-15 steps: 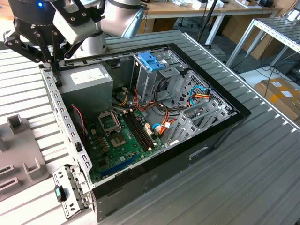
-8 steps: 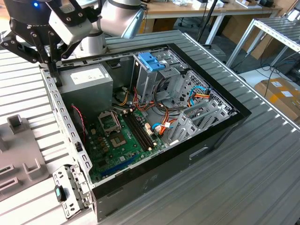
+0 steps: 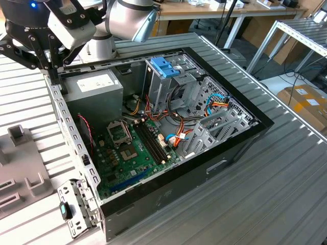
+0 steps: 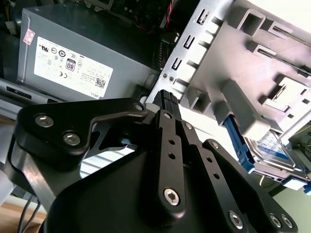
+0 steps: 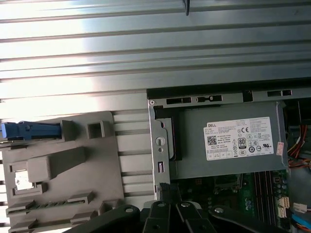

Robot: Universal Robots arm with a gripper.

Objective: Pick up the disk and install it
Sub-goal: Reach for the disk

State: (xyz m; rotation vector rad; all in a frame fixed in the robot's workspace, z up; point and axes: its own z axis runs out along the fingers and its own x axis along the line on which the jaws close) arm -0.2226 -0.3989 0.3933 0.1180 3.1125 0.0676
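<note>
Exterior view first: the arm hangs over the far corner of the open computer case [image 3: 153,168], and the gripper [image 3: 51,76] sits right above the case's perforated metal edge, beside the grey power box [image 3: 94,89]. Inside the case, the green circuit board [image 3: 127,148] lies flat and a metal cage with a blue top [image 3: 166,66] stands upright. A grey plastic holder [image 3: 20,153] sits on the slatted table [image 3: 265,194], outside the case on the exterior view's left.

Over to the second wrist view: the fingers [image 4: 167,99] look pressed together, nothing between them. The disk [image 4: 272,143] rests in the grey holder, blue rail showing, well apart from the gripper.

First wrist view: the fingertips [image 5: 164,187] meet at the case edge, just beside the power box. The disk's blue rail [image 5: 29,130] pokes from the holder's far end.
</note>
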